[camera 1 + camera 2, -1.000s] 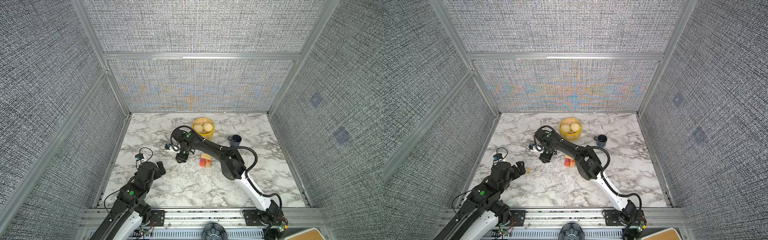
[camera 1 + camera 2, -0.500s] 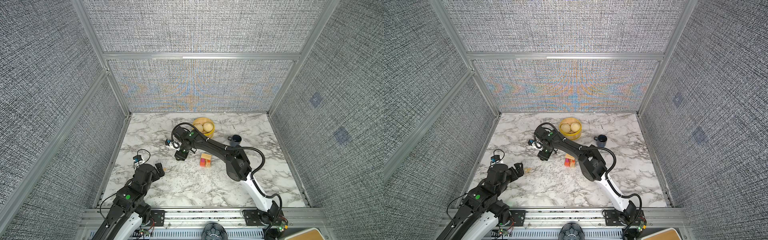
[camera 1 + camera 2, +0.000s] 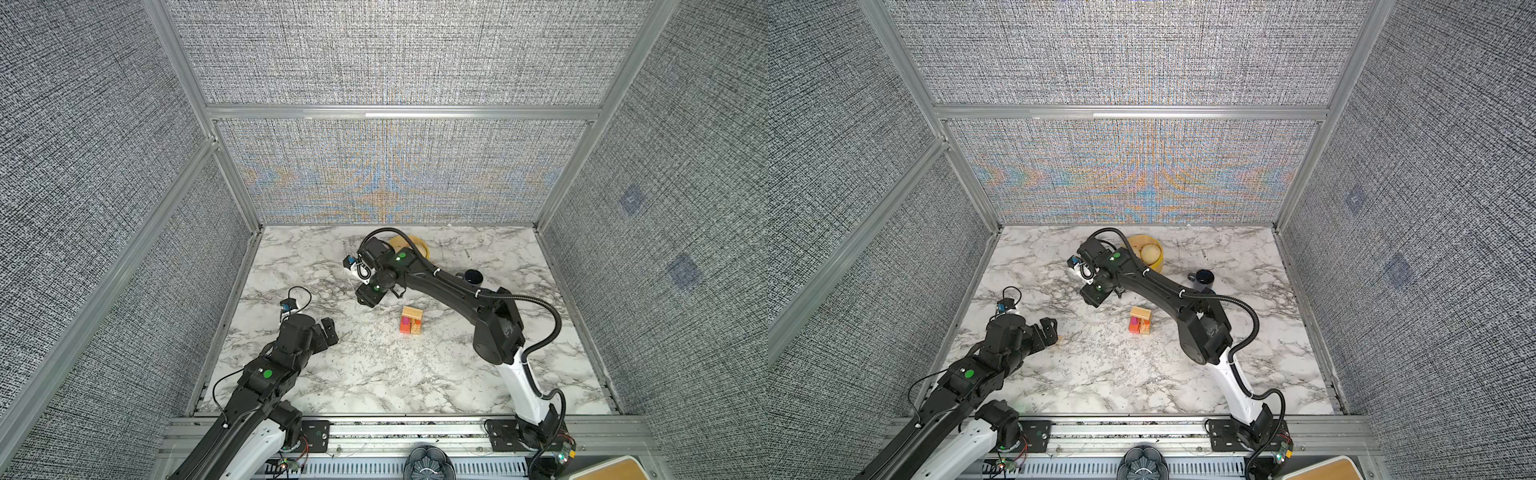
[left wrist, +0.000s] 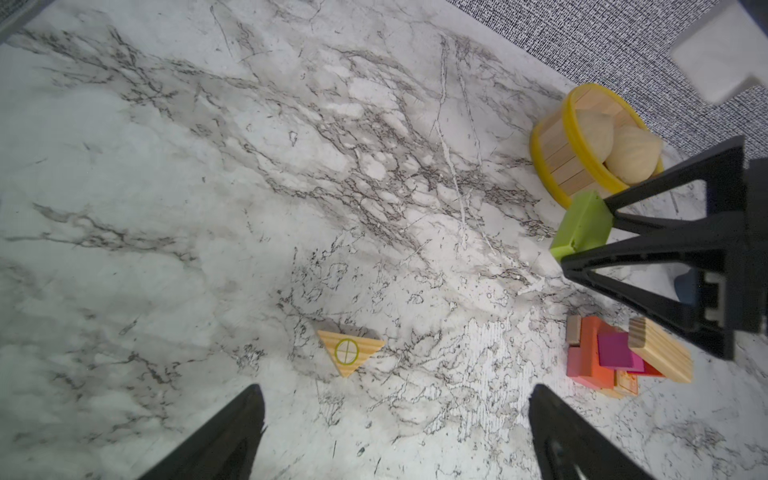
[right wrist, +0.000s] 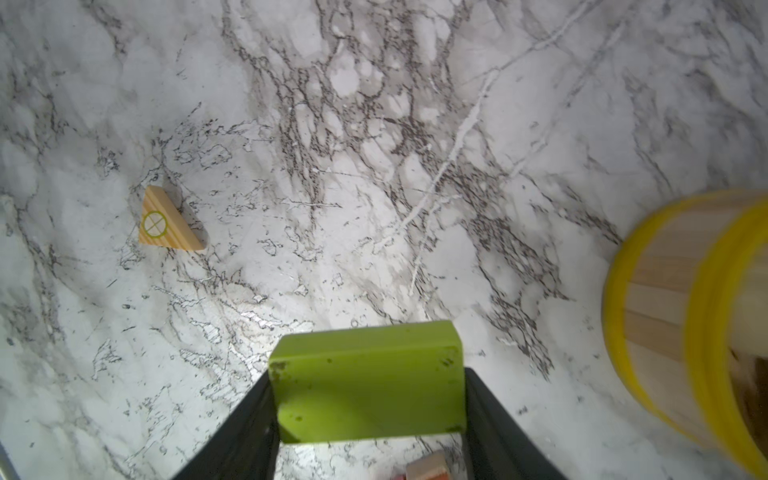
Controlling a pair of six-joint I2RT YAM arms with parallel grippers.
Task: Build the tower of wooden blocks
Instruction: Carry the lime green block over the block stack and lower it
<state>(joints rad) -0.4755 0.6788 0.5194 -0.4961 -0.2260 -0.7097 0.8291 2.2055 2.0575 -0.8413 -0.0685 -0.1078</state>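
right gripper [image 5: 368, 376]: clamped on green slab [image 5: 370, 390], long axis jaw to jaw | left gripper [image 4: 395, 392]: wide apart, empty

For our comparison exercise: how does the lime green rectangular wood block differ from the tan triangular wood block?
The lime green block is painted; the tan triangular block is bare wood with a green circle. The right gripper holds the green one; the triangular one lies flat on the marble table. Both are wooden.

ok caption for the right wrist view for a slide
Right gripper holding a lime-green block over the marble table, triangle block and yellow steamer basket nearby
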